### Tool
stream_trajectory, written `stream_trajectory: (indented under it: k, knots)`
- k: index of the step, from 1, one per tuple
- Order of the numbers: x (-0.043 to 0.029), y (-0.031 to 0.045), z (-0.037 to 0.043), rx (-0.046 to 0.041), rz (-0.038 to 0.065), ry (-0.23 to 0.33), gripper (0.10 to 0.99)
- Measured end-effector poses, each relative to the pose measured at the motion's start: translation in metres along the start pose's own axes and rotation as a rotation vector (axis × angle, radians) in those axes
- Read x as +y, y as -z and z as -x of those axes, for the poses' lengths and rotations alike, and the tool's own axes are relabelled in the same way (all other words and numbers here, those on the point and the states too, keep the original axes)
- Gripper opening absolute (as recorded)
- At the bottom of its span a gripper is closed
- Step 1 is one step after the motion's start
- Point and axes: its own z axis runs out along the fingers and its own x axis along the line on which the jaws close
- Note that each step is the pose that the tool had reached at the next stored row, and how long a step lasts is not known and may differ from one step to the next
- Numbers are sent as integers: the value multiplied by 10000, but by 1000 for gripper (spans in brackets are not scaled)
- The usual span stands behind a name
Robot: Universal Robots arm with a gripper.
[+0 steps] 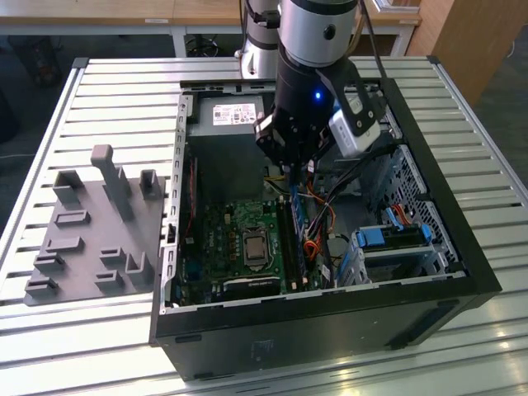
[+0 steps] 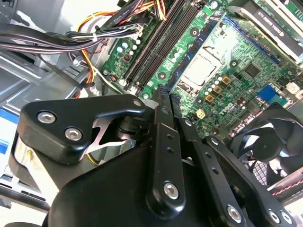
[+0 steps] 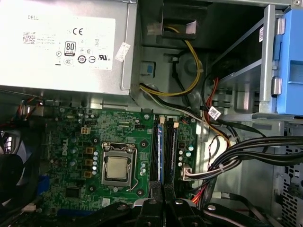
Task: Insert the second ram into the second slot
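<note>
My gripper (image 1: 290, 176) hangs inside the open computer case (image 1: 462, 272), just above the motherboard's memory slots (image 1: 288, 239). Its fingertips (image 2: 161, 93) are closed on a thin blue ram stick. The ram stick (image 3: 163, 151) is held on edge above the long dark slots (image 3: 155, 151); the same blue ram stick (image 1: 299, 239) runs beside the slots in the exterior view. I cannot tell whether this is the second ram or which slot it is meant for.
The processor socket (image 3: 117, 168) lies beside the slots and the power supply (image 3: 61, 47) beyond them. Bundled cables (image 3: 236, 151) cross on the other side, near light-blue drive brackets (image 1: 388, 235). A fan (image 2: 272, 142) sits at the board's edge. A grey fixture plate (image 1: 91, 231) lies outside the case.
</note>
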Motion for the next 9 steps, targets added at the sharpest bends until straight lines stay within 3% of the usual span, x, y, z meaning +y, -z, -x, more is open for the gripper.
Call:
stream_trajectory:
  k: [9]
  knots:
    - [-1,-46,-1,0,-1,0,129]
